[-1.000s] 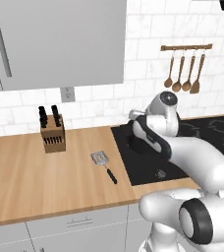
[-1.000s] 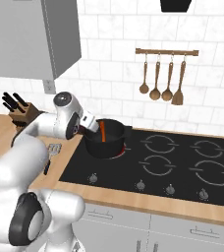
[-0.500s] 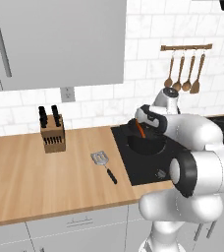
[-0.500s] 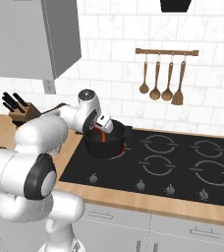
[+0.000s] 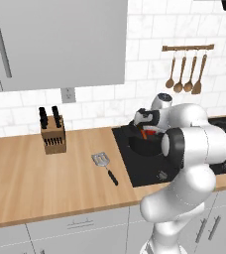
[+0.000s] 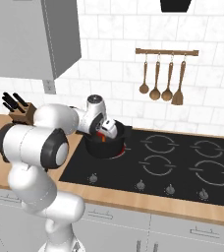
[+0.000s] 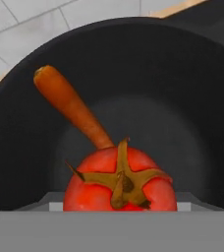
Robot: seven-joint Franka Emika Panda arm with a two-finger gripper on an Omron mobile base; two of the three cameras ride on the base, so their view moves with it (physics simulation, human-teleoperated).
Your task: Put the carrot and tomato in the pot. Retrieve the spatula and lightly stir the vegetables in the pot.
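The tomato (image 7: 120, 184) is seen close before the hand camera, inside the black pot (image 7: 192, 98), with the carrot (image 7: 72, 108) leaning up against the pot's far wall behind it. The tomato is still clamped by the jaws, since the fingertips are seen on either side of it. The step is judged best done by lowering it near the pot floor before letting go, so that it does not roll or bounce against the carrot, and then by lifting straight up clear of the rim. The arm is folded forward over the hob (image 6: 182, 162), its wrist bent down so that the gripper (image 6: 105, 132) reaches into the pot (image 6: 106, 146) on the left burner. In the left base view the hand is seen over the pot (image 5: 144, 144) with a glimpse of red and orange at its end. The spatula (image 5: 104, 164) lies untouched on the worktop (image 5: 30, 178), just to the left of the hob, its handle pointing toward the front edge.
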